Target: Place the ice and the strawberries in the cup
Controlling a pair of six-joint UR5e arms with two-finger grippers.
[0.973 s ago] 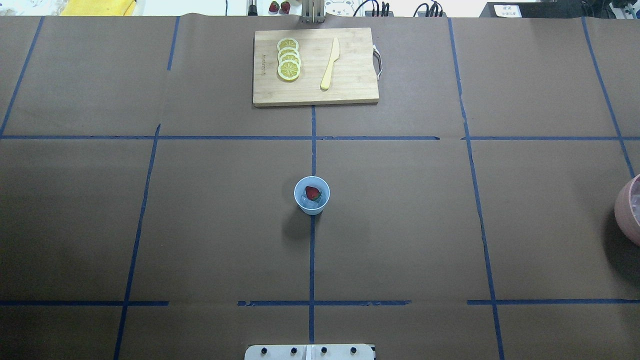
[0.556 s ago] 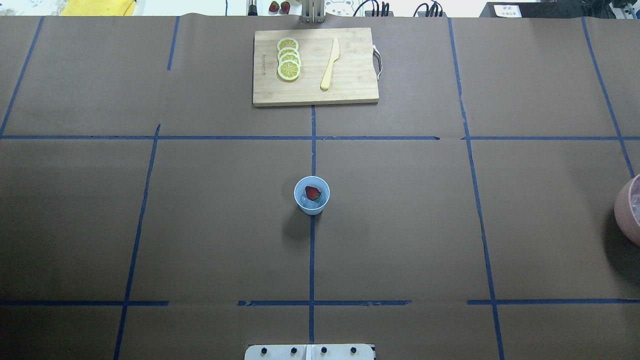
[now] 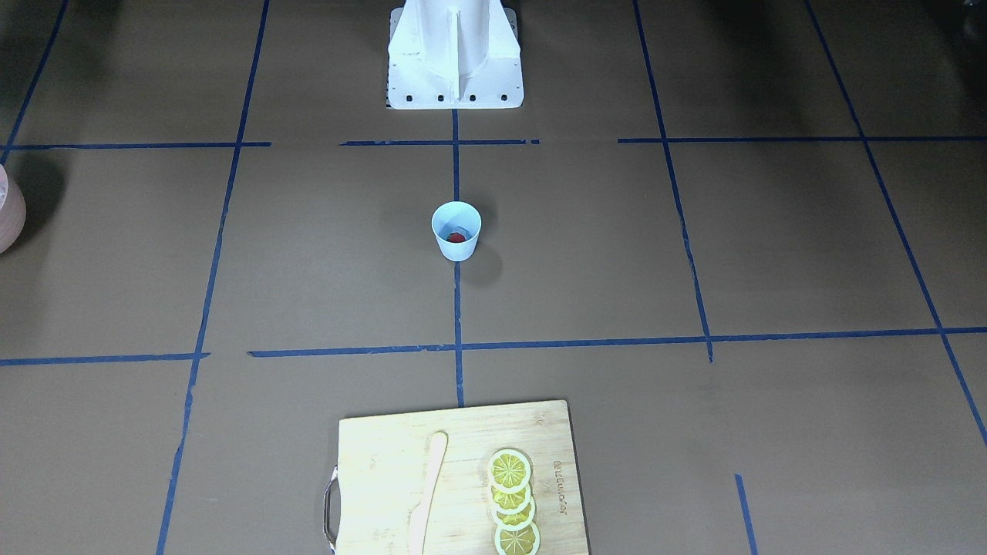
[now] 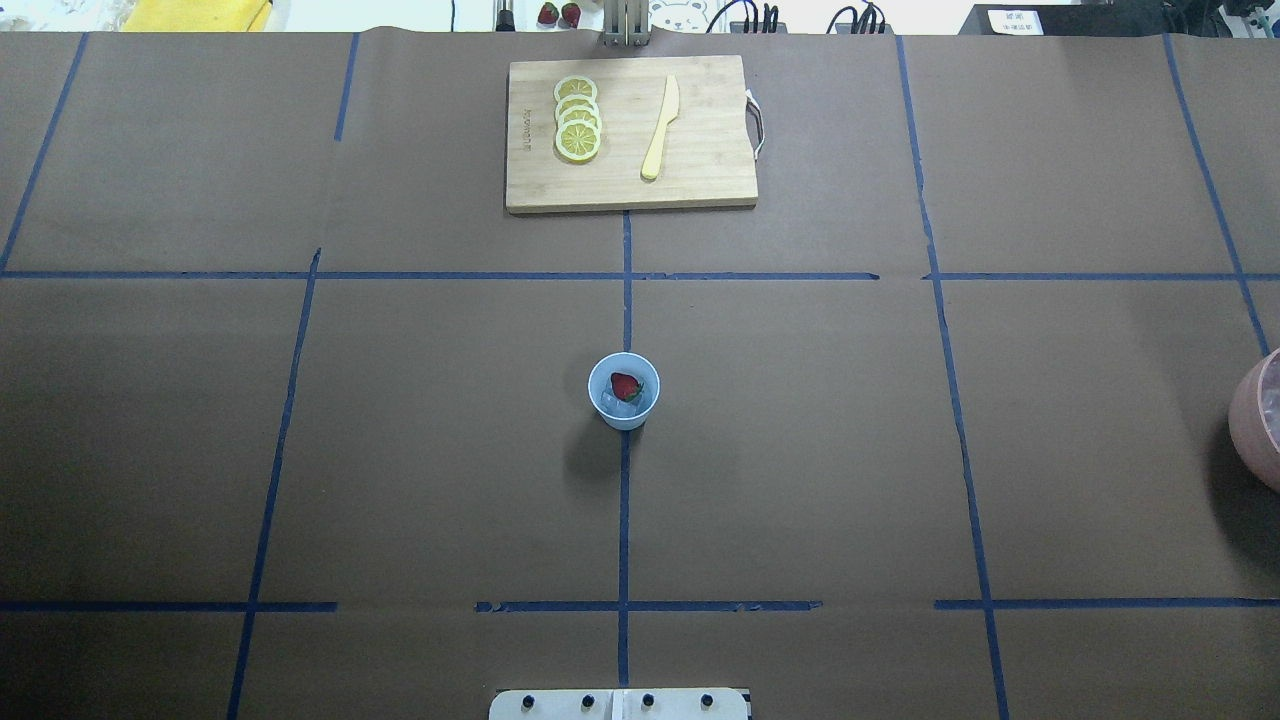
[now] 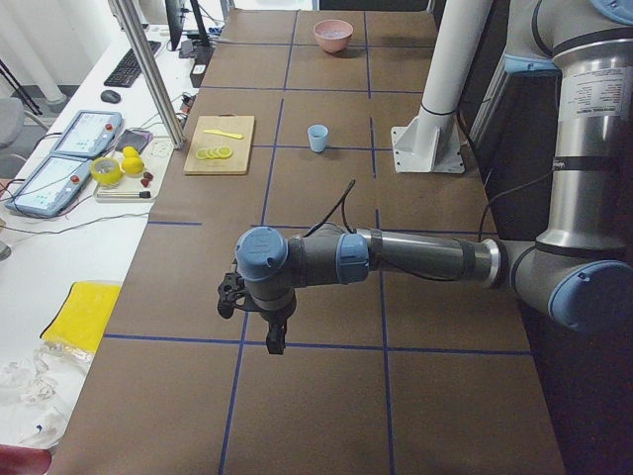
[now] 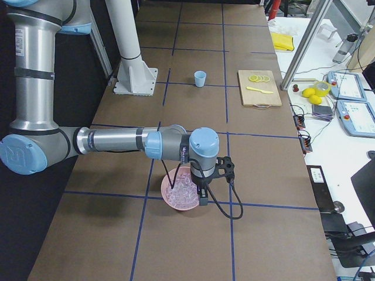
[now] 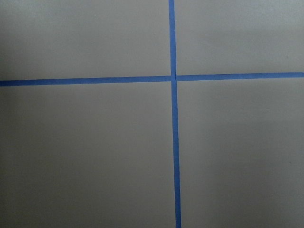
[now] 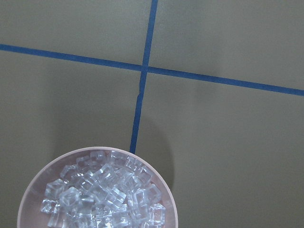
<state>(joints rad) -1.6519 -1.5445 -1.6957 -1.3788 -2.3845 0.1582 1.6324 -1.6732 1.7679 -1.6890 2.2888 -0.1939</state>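
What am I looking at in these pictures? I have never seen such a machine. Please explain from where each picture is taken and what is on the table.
This is a robot with two arms at a table marked with blue tape. Two pictures look down on the table: one from behind the robot, one facing it. Two side pictures show the left arm and the right arm. Two more come from wrist cameras. In the middle stands a light-blue cup with a strawberry and ice inside. Opposite the robot lies a cutting board with lemon slices and a knife. Under the right arm stands a pink bowl of ice cubes. Whether the left fingers or the right fingers are open, I cannot tell.
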